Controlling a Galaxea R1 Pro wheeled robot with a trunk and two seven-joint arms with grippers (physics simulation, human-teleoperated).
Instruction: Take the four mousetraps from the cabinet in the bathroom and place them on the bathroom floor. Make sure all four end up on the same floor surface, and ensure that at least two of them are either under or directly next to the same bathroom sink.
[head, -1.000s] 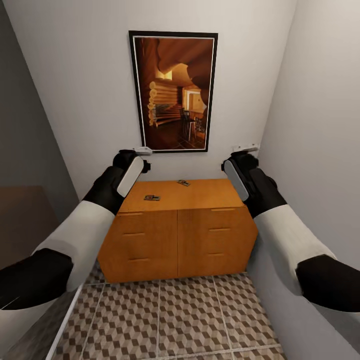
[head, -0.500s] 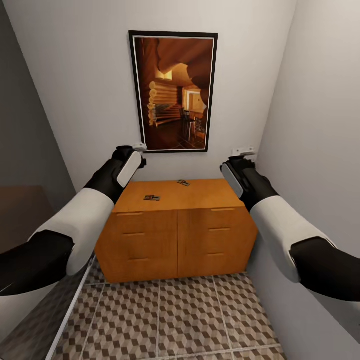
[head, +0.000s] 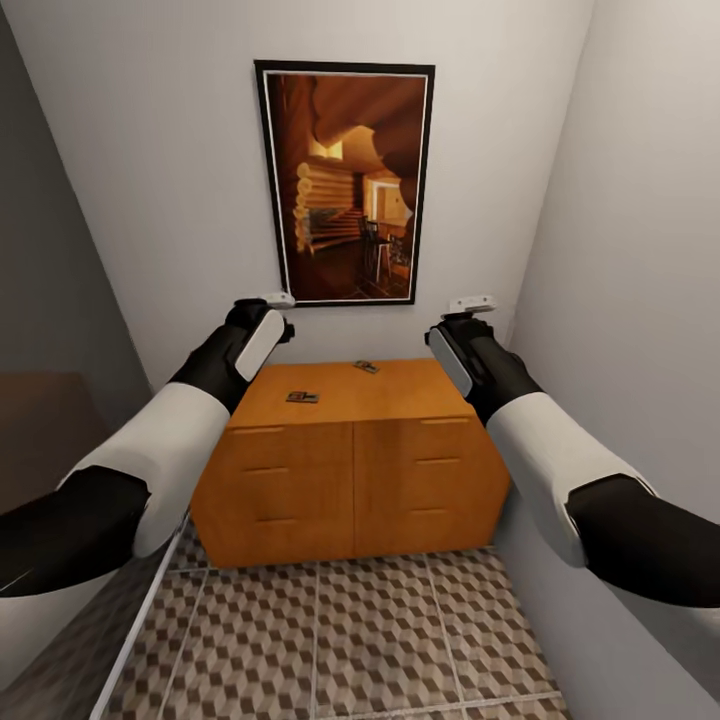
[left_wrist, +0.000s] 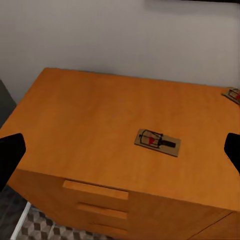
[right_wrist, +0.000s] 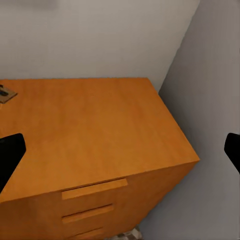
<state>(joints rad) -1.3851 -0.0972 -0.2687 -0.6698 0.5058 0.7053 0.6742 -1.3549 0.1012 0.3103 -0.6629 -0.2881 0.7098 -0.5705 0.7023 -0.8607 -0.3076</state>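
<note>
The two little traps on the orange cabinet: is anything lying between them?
No. Between the nearer mousetrap and the farther mousetrap there is just bare cabinet top, seen in the head view and the left wrist view.

Two mousetraps lie flat on top of the orange-brown wooden cabinet: one mousetrap toward its front left, the other mousetrap farther back near the wall. The cabinet stands on the cube-patterned bathroom floor, its drawers closed.

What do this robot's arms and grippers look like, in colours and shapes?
Each arm is a rounded tube in glossy white and black sections: black near the elbow, white forearm, black wrist. A pale grey flat panel lies along each wrist. The left gripper and right gripper end in black fingers. No cables or markings show.
</note>
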